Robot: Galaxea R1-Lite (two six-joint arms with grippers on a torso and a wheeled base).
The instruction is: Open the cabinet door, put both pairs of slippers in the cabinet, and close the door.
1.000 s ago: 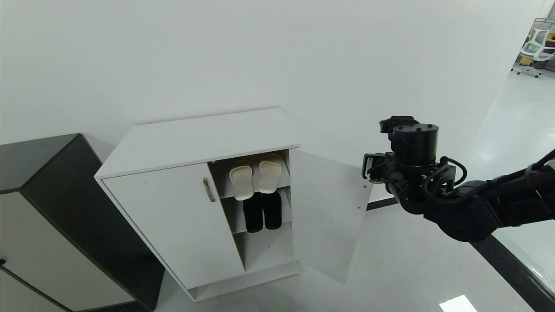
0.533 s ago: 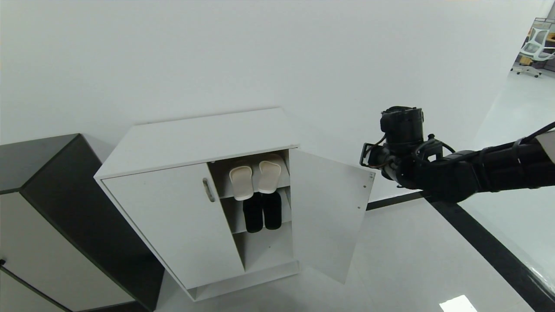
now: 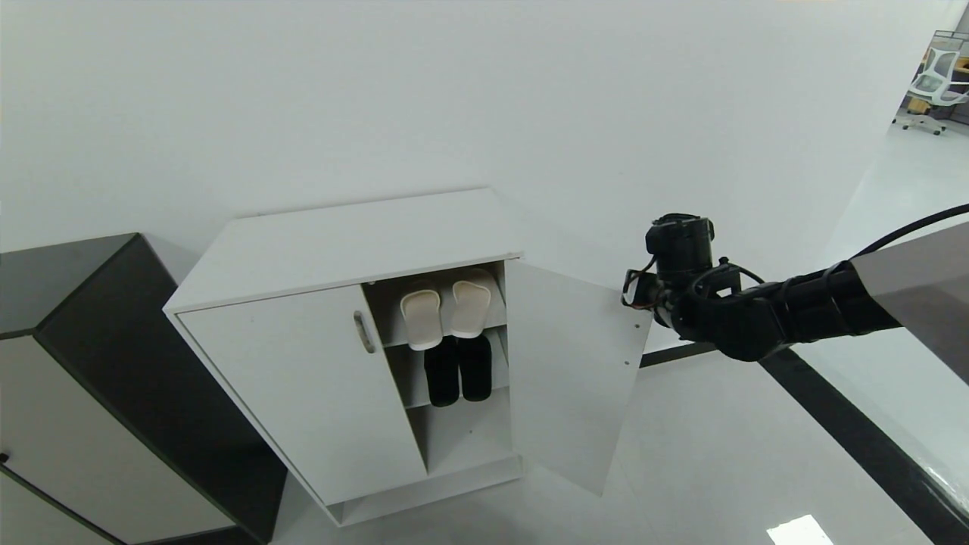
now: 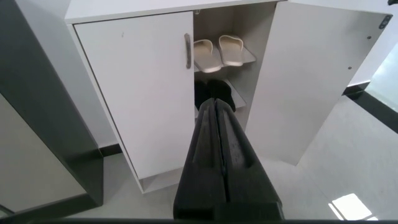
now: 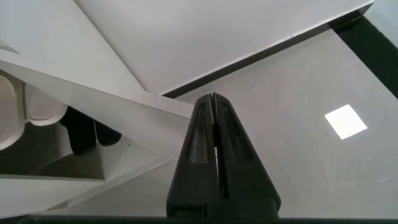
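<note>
A white cabinet [image 3: 348, 242] stands against the wall with its left door [image 3: 303, 393] closed and its right door [image 3: 575, 363] swung open. White slippers [image 3: 447, 310] lie on the upper shelf and black slippers [image 3: 458, 371] on the shelf below. My right arm [image 3: 757, 314] is stretched to the outer side of the open door, near its top corner. My right gripper [image 5: 214, 106] is shut and empty, its tip just beside the door's top edge [image 5: 124, 102]. My left gripper [image 4: 216, 102] is shut and empty, held back from the cabinet and pointing at the black slippers [image 4: 227, 93].
A dark cabinet [image 3: 113, 341] stands close on the left of the white one. A black strip [image 3: 833, 424] crosses the grey floor to the right. An office chair [image 3: 935, 76] sits far off at the upper right. Open floor lies in front of the door.
My right arm has stretched out and its wrist has moved left, closer to the open door's outer top corner. The door and the slippers stay about where they were.
</note>
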